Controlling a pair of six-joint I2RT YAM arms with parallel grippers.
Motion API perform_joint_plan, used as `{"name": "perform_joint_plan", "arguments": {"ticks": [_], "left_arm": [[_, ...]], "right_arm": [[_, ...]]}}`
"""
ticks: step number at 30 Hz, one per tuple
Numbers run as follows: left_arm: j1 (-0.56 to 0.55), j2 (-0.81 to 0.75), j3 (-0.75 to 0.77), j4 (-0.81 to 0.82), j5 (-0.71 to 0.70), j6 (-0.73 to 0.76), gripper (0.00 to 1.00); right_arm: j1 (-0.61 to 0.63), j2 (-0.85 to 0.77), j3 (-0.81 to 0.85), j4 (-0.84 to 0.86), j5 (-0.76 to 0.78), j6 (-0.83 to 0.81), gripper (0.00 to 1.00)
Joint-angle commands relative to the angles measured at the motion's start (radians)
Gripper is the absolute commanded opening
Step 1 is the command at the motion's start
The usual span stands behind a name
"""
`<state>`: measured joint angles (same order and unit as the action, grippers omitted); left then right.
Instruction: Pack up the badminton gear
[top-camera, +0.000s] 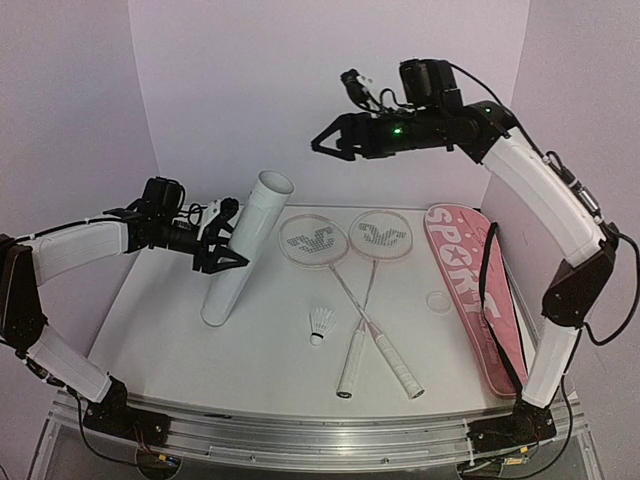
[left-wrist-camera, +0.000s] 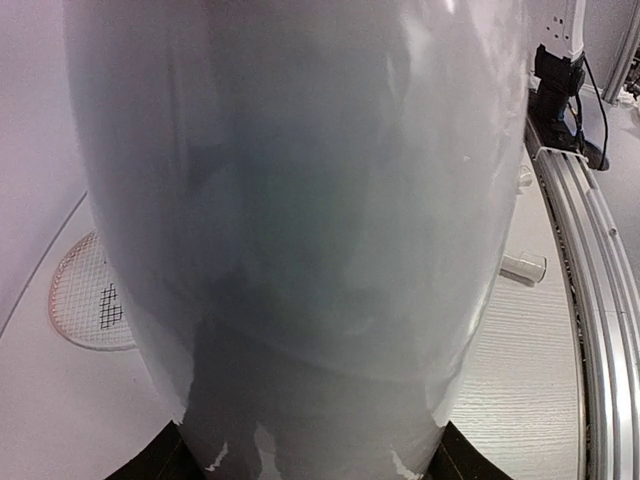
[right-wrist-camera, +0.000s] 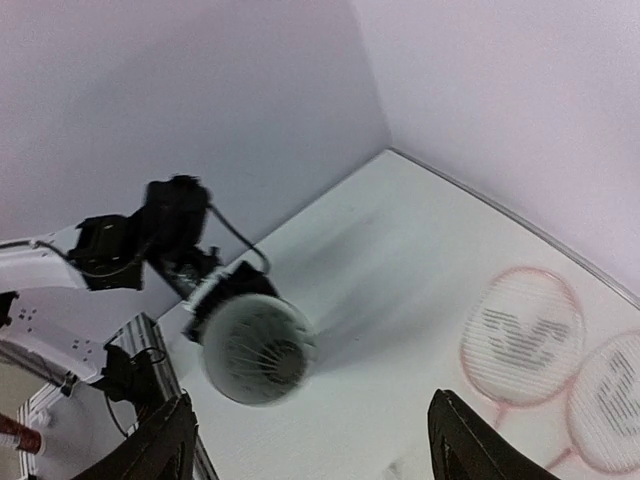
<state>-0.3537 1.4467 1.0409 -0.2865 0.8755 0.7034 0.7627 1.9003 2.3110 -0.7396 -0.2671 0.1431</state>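
Left end effector (top-camera: 222, 245) clamped tube (top-camera: 262, 215), tilted mouth-up, likely for loading | right end effector (top-camera: 325, 143) hung spread, empty, high beside its mouth | 2 rackets (top-camera: 313, 240), crossed, and 1 shuttlecock (top-camera: 321, 322) lay loose on surface (top-camera: 170, 320), unpacked.

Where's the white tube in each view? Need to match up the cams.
Top external: the tube stands tilted, left of centre, gripped by the left claw.
Left wrist: its wall fills nearly the whole frame.
Right wrist: lower left, seen end-on with the open mouth toward the camera.
Shared landmark: the racket head nearest the tube.
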Motion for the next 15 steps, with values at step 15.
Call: {"name": "perform_joint_plan", "arguments": {"ticks": [15], "left_arm": [[0.021,-0.023,-0.003,0.027,0.034,-0.053,0.28]], "right_arm": [[-0.105,0.237,-0.474,0.026,-0.231,-0.043,0.73]]}}
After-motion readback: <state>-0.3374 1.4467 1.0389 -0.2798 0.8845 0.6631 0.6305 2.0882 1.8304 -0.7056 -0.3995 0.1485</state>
